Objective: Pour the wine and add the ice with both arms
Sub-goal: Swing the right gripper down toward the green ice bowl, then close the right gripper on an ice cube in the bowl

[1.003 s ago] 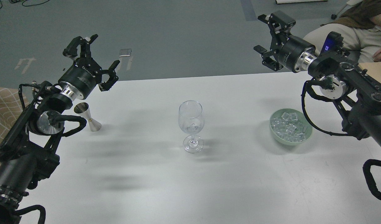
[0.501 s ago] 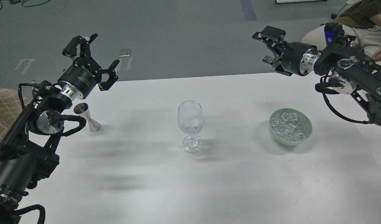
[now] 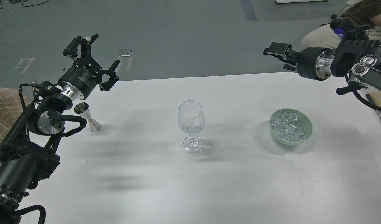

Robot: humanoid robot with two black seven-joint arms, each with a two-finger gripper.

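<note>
A clear stemmed wine glass (image 3: pixel 191 124) stands upright at the table's middle, with faint glints low in its bowl. No wine stream is visible. The ice (image 3: pixel 288 126) is several clear cubes heaped in a pale green bowl (image 3: pixel 308 133) to the right of the glass. A steel jigger (image 3: pixel 87 117) stands at the left, just in front of my left wrist. My left gripper (image 3: pixel 95 57) is open and empty, raised above the table's far-left edge. My right gripper (image 3: pixel 280 56) is open and empty, held high beyond the far edge, up and back from the bowl.
The white table (image 3: pixel 146 174) spans the view. A seated person (image 3: pixel 346 29) is at the top right, behind my right arm. A tan checked cloth (image 3: pixel 3 105) lies at the left edge. A small silver plate (image 3: pixel 125 52) lies on the grey floor beyond.
My right arm has swung back to the right, and its gripper has turned side-on and moved right. The left arm, glass, bowl and jigger have not moved.
</note>
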